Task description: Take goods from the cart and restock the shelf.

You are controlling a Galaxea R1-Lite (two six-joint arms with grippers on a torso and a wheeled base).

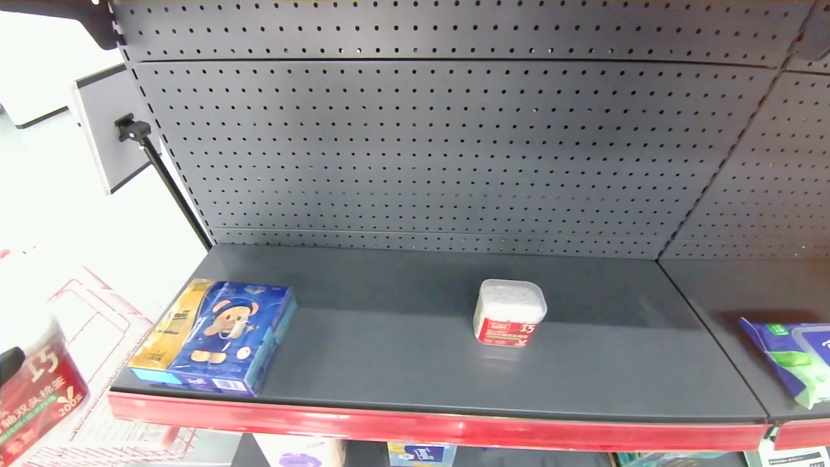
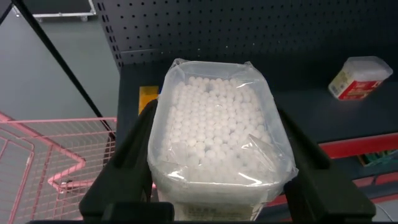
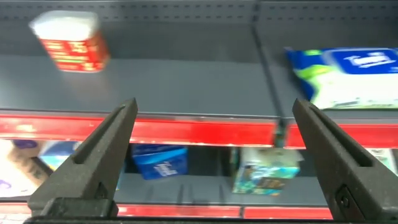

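The left hand (image 2: 216,118) clamps a cotton-swab tub (image 2: 211,149) near the cart (image 2: 37,149); the right hand (image 3: 214,106) gapes wide before the shelf (image 3: 186,81).

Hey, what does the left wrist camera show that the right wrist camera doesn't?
Left wrist view, not the right: the left pincer shut on a clear swab box, and the pink wire cart beside the shelf. Right wrist view, not the left: the open right pincer, a blue and green wipes pack, and lower-shelf goods. Both: the red-labelled swab tub standing on the shelf, and its red edge.
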